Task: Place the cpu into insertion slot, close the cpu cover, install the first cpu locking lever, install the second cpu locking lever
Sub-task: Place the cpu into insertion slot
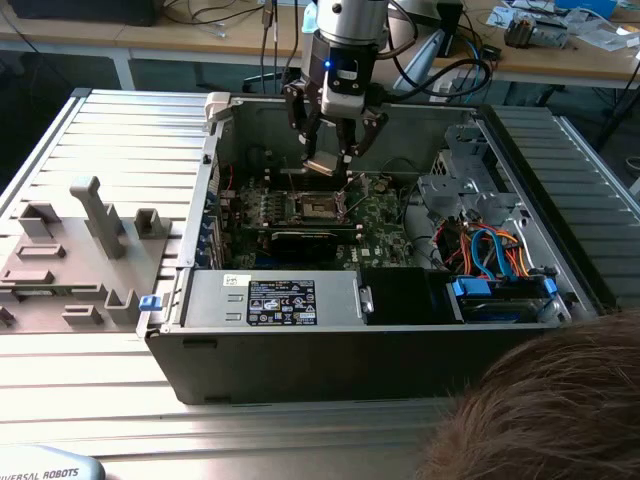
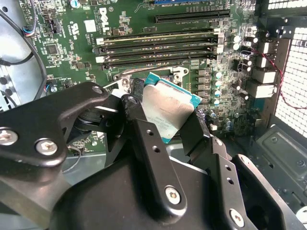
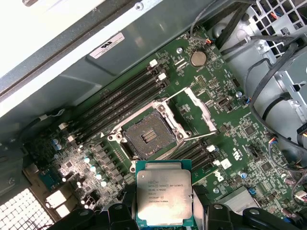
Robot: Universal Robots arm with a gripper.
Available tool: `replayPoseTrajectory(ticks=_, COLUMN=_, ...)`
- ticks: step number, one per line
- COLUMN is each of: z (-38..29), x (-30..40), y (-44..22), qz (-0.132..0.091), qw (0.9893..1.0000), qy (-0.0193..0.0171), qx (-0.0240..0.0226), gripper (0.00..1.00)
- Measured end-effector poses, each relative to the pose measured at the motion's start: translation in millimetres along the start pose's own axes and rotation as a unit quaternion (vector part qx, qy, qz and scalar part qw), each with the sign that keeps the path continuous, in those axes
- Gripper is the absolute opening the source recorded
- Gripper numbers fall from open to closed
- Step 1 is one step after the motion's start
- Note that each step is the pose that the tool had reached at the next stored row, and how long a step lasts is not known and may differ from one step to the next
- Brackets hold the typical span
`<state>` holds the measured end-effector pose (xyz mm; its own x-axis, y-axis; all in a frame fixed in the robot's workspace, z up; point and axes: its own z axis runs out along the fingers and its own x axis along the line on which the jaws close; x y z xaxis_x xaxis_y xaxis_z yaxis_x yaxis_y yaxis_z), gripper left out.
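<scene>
Finding: the gripper (image 1: pixel 327 158) has its jaws closed on the edges of the cpu (image 3: pixel 164 199), holding it in the air above the board and roughly over the slot (image 3: pixel 146 136), not yet in it. The second wrist view shows the chip tilted. Risks, as judged: seating it tilted or rotated against the slot's keying could bend contacts. An edge-only hold may let it slip and drop onto the board. A low approach could catch the raised cover (image 3: pixel 201 109). Containers: the open case (image 1: pixel 300 360) holds the board, a black card, and a drive bay with blue and orange cables. The slot is empty and its cover is swung open beside it.
</scene>
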<state>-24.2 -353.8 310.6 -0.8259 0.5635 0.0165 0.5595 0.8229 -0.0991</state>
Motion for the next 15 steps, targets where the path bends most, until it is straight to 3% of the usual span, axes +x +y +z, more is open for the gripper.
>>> replayPoseTrajectory(ticks=15, z=0.5, x=0.0, y=0.1, qz=0.008, qw=1.0000, qy=0.0000, qx=0.0011, gripper=0.55)
